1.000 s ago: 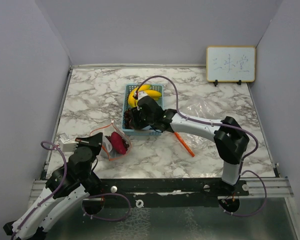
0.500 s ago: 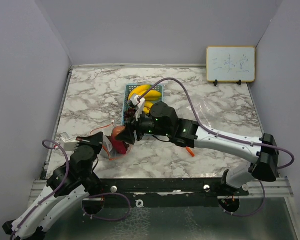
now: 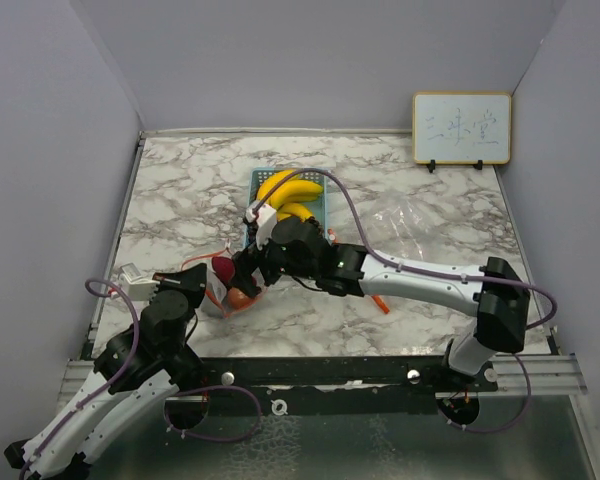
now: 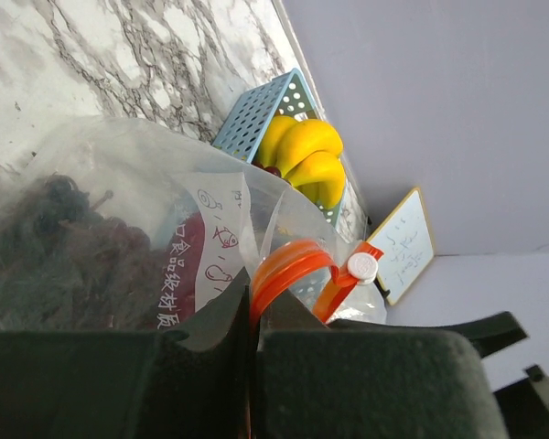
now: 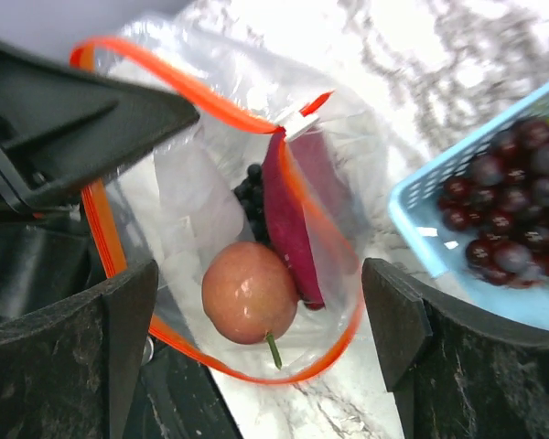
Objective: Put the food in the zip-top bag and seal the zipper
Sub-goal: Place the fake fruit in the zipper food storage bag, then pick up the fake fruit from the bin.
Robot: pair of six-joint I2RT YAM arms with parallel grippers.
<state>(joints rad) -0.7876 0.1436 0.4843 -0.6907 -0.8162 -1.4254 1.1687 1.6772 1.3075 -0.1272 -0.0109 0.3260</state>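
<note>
Mid-loading: inside zip-top bag [image 5: 197, 197], round red fruit [image 5: 249, 293] beside magenta vegetable [image 5: 288, 224]. Above bag mouth, right gripper [image 5: 261, 320] spread wide, empty. Left gripper [image 4: 254, 334] pinched tight on bag rim. Next, probably: fetch grape cluster [image 5: 512, 187] and bananas [image 3: 290, 190] from basket [image 5: 412, 224], then seal.

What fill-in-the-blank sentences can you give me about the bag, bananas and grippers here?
The bananas sit in the blue ____. The left gripper pinches the bag's ____ rim. Inside the bag lies a round ____. Over it, the right gripper is ____.
Missing: basket, orange, fruit, open.
</note>
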